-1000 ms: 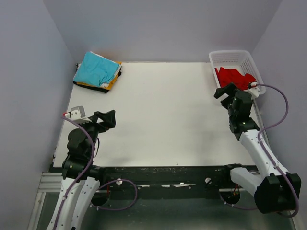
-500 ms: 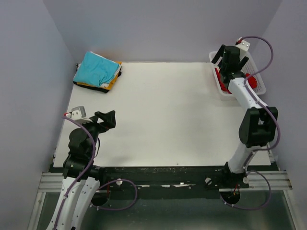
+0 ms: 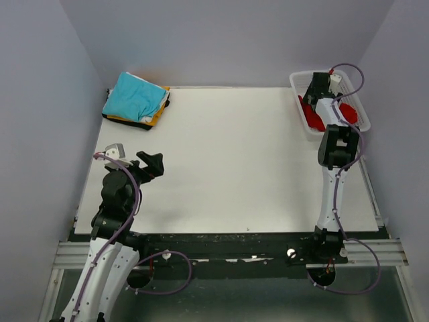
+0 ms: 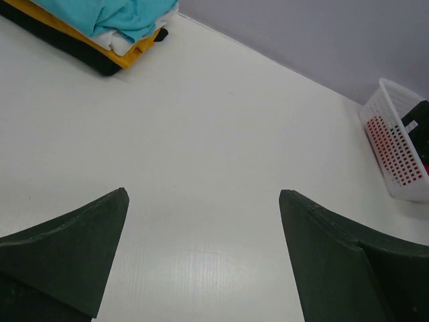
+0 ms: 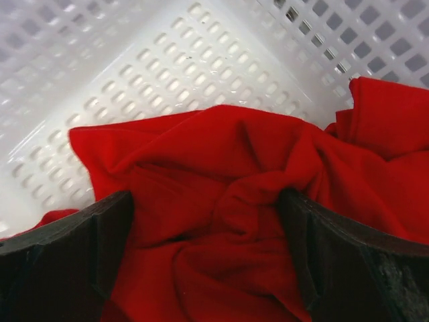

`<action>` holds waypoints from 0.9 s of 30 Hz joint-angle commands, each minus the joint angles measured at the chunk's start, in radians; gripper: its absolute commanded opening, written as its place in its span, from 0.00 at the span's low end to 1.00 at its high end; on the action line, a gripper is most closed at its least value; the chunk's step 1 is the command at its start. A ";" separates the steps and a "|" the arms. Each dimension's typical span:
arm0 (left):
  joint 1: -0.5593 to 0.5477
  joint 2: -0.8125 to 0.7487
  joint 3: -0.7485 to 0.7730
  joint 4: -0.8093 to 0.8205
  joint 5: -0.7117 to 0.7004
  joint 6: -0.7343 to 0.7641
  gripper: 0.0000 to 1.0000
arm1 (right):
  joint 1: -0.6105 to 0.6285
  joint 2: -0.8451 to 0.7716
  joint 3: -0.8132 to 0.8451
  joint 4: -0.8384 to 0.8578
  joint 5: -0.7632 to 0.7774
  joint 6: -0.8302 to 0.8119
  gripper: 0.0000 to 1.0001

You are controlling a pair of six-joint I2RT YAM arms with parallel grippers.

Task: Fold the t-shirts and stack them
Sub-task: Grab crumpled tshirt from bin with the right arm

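Observation:
A crumpled bright red t-shirt (image 3: 312, 113) lies in the white mesh basket (image 3: 295, 84) at the back right; it fills the right wrist view (image 5: 221, 201). My right gripper (image 5: 204, 204) is open, its fingers pressed down into the red cloth on either side of a bunched fold. In the top view the right gripper (image 3: 315, 90) reaches into the basket. A folded stack with turquoise on top, yellow-orange and black below (image 3: 136, 99) sits at the back left, also in the left wrist view (image 4: 107, 30). My left gripper (image 4: 201, 201) is open and empty above the table; in the top view the left gripper (image 3: 153, 163) is at the near left.
The white table (image 3: 228, 161) lies between the stack and the basket. The basket (image 4: 399, 144) shows at the right edge of the left wrist view. Lavender walls enclose the table at back and both sides.
My right arm swung from the table's right side up and into the basket, lowering its open gripper onto the red shirt. The left gripper shifted slightly.

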 commanded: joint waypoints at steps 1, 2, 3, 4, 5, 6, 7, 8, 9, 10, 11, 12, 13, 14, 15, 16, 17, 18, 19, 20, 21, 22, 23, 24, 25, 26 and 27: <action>0.001 0.043 0.011 0.031 -0.012 0.019 0.99 | -0.040 0.056 -0.004 -0.068 -0.031 0.086 1.00; 0.001 0.048 0.013 0.033 -0.009 0.020 0.99 | -0.047 0.065 -0.007 -0.067 -0.049 0.086 1.00; 0.001 0.052 0.013 0.033 -0.009 0.020 0.99 | -0.048 0.070 -0.012 -0.065 -0.064 0.083 0.99; 0.001 0.055 0.013 0.036 -0.008 0.021 0.99 | -0.050 0.074 -0.016 -0.058 -0.079 0.071 0.93; 0.001 0.056 0.012 0.037 -0.008 0.019 0.99 | -0.050 0.076 -0.018 -0.051 -0.100 0.059 0.83; 0.001 0.055 0.013 0.037 -0.008 0.019 0.99 | -0.050 0.076 -0.017 -0.048 -0.112 0.054 0.61; 0.002 0.056 0.015 0.035 -0.008 0.020 0.99 | -0.050 0.071 -0.011 -0.047 -0.123 0.054 0.45; 0.001 0.054 0.017 0.032 -0.009 0.019 0.99 | -0.051 0.058 -0.008 -0.044 -0.134 0.051 0.32; 0.001 0.052 0.019 0.029 -0.012 0.019 0.99 | -0.050 0.041 -0.004 -0.036 -0.150 0.044 0.18; 0.001 0.049 0.020 0.023 -0.012 0.019 0.99 | -0.050 0.016 0.001 -0.030 -0.162 0.039 0.08; 0.001 0.042 0.020 0.022 -0.012 0.018 0.99 | -0.050 -0.012 0.002 -0.025 -0.171 0.039 0.01; 0.001 0.038 0.018 0.020 -0.011 0.018 0.99 | -0.051 -0.054 -0.003 -0.018 -0.182 0.042 0.01; 0.001 0.031 0.017 0.022 -0.007 0.018 0.99 | -0.050 -0.093 -0.009 -0.003 -0.198 0.047 0.01; 0.001 0.024 0.017 0.022 -0.002 0.016 0.99 | -0.051 -0.148 -0.023 0.013 -0.219 0.053 0.01; 0.001 0.015 0.015 0.022 0.005 0.016 0.99 | -0.050 -0.211 -0.039 0.030 -0.259 0.057 0.01; 0.001 0.008 0.015 0.024 0.016 0.016 0.99 | -0.049 -0.261 -0.065 0.053 -0.297 0.067 0.01; 0.001 -0.001 0.013 0.028 0.025 0.015 0.99 | -0.049 -0.337 -0.097 0.080 -0.349 0.079 0.01; 0.001 -0.009 0.010 0.030 0.040 0.013 0.99 | -0.047 -0.395 -0.144 0.114 -0.402 0.091 0.01; 0.001 -0.020 0.008 0.032 0.049 0.010 0.99 | -0.044 -0.469 -0.192 0.141 -0.448 0.108 0.01; 0.001 -0.030 0.004 0.034 0.060 0.008 0.99 | -0.039 -0.527 -0.232 0.172 -0.509 0.122 0.01; 0.001 -0.038 0.001 0.038 0.072 0.005 0.99 | -0.032 -0.590 -0.275 0.201 -0.561 0.129 0.01; 0.001 -0.047 -0.003 0.042 0.080 0.003 0.99 | -0.016 -0.646 -0.303 0.226 -0.623 0.132 0.01; 0.001 -0.052 -0.003 0.043 0.090 -0.001 0.99 | -0.004 -0.684 -0.320 0.231 -0.682 0.130 0.01; 0.001 -0.060 -0.003 0.044 0.100 -0.002 0.99 | 0.019 -0.722 -0.323 0.225 -0.753 0.128 0.01; 0.001 -0.064 -0.001 0.044 0.113 -0.005 0.99 | 0.040 -0.751 -0.323 0.221 -0.814 0.124 0.01; 0.001 -0.068 0.000 0.043 0.124 -0.008 0.99 | 0.066 -0.779 -0.320 0.221 -0.885 0.114 0.01; 0.001 -0.071 0.000 0.043 0.138 -0.010 0.99 | 0.110 -0.802 -0.312 0.214 -0.933 0.093 0.01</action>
